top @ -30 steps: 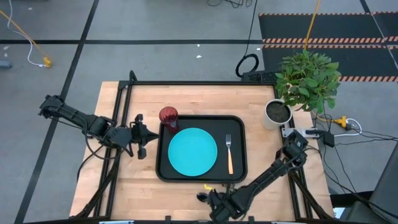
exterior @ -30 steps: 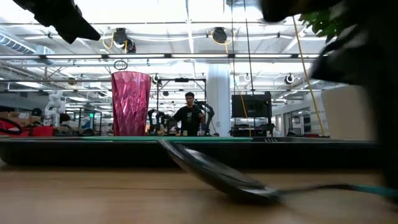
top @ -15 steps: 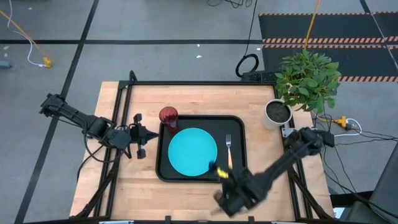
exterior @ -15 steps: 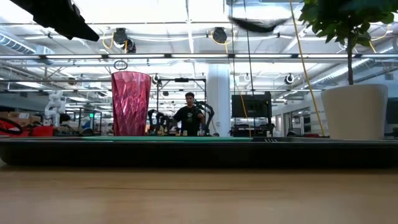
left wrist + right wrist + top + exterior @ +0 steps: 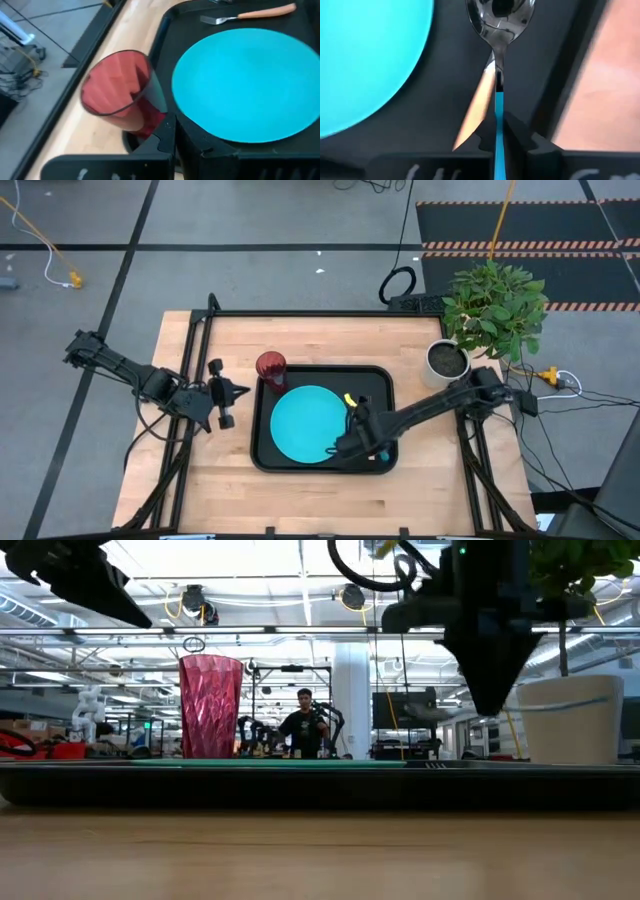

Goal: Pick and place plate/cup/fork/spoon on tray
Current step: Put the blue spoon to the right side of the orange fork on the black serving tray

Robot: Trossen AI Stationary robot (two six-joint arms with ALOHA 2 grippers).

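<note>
The black tray (image 5: 262,450) lies mid-table with the turquoise plate (image 5: 305,423) on it. The red cup (image 5: 271,366) stands at the tray's far left corner. The fork (image 5: 245,13) lies on the tray right of the plate; in the high view my right arm hides it. My right gripper (image 5: 362,442) points down over the tray's right part, shut on the spoon (image 5: 499,30). My left gripper (image 5: 222,395) stays shut left of the tray, near the cup, touching nothing. My right gripper pinches the spoon's light blue handle (image 5: 498,112) between its two fingers, coming from above. The metal bowl (image 5: 500,15) sticks out past the fingertips. The spoon is lifted clear, above the fork's orange handle (image 5: 476,102), between the plate and the tray's right rim.
A white pot with a green plant (image 5: 447,360) stands at the table's far right corner, close to my right arm. Bare wood (image 5: 320,500) runs along the table's near edge. In the low view a person (image 5: 303,725) stands far off in the room.
My right gripper has lifted the spoon off the table near its near edge, carried it up and toward the far edge to above the tray's right part, and rolled its wrist on the way. The spoon, which lay on the wood, now hangs clear.
</note>
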